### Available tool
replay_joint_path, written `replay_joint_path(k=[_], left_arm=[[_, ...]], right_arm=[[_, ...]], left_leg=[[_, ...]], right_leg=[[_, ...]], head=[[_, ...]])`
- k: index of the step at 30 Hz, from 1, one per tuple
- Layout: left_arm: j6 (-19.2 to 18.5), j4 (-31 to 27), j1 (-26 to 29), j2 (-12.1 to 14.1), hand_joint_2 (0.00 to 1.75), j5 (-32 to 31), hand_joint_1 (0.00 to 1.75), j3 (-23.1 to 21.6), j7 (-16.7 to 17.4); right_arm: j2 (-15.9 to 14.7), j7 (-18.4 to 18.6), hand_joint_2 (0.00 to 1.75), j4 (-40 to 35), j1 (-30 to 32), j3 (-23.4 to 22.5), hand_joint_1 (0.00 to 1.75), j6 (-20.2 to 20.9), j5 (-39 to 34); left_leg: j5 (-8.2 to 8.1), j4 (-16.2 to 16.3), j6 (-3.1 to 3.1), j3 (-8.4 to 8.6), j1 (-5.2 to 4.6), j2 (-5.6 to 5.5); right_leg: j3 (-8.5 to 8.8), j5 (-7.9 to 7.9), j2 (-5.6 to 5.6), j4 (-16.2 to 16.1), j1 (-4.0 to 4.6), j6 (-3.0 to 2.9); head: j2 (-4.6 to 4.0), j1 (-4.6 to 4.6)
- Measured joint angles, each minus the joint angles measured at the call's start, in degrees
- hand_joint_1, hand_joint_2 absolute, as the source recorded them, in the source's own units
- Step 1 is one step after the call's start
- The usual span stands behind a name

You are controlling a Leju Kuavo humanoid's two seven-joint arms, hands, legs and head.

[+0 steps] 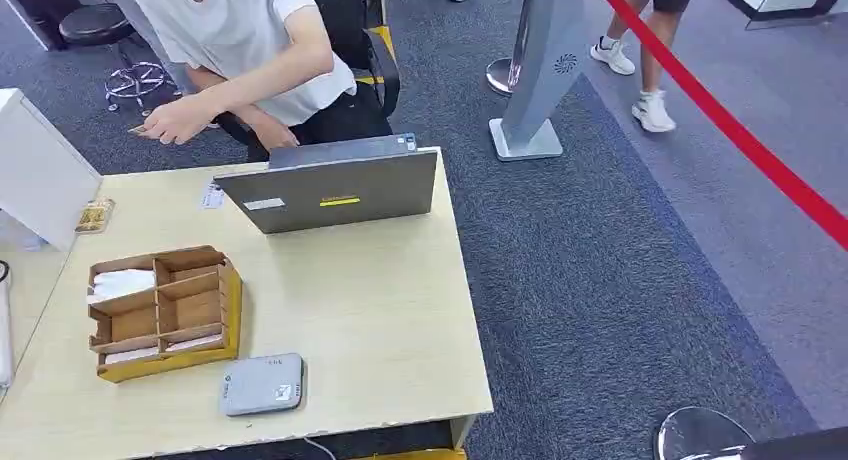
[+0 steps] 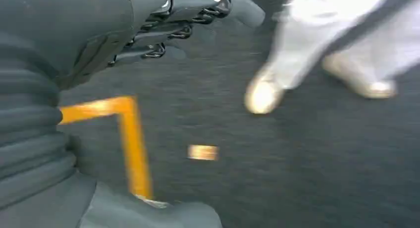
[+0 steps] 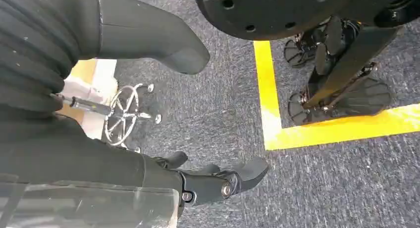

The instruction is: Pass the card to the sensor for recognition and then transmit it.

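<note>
1. The left robot hand (image 2: 188,25) hangs over the floor, fingers spread, holding nothing.
2. The right robot hand (image 3: 218,181) hangs low too, fingers loosely out, empty.
3. Cards sit in the box (image 1: 165,315) on the table (image 1: 380,320), up front, nearer the left arm.
4. The sensor (image 1: 262,385) lies just beside the box.

Each hand has a grey ribbed wrist cover (image 3: 29,54), a thick grey thumb (image 3: 158,39) and darker linked fingers (image 2: 168,29).

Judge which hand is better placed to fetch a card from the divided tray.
Left, probably: the cardboard tray and grey sensor sit on the table's left. Both hands, left hand and right hand, hang empty.
</note>
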Motion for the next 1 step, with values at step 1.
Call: replay_joint_path(k=[1], left_arm=[[-0.7, 2.4, 0.0, -0.5, 1.75, -1.5, 0.00, 0.0, 0.0]], right_arm=[[0.0, 0.2, 1.75, 0.1, -0.1, 0.0, 0.00, -0.4, 0.3]], left_leg=[[0.00, 0.0, 0.00, 0.03, 0.00, 0.00]], right_leg=[[0.00, 0.01, 0.01, 0.0, 0.00, 0.02]], head=[[0.00, -0.04]])
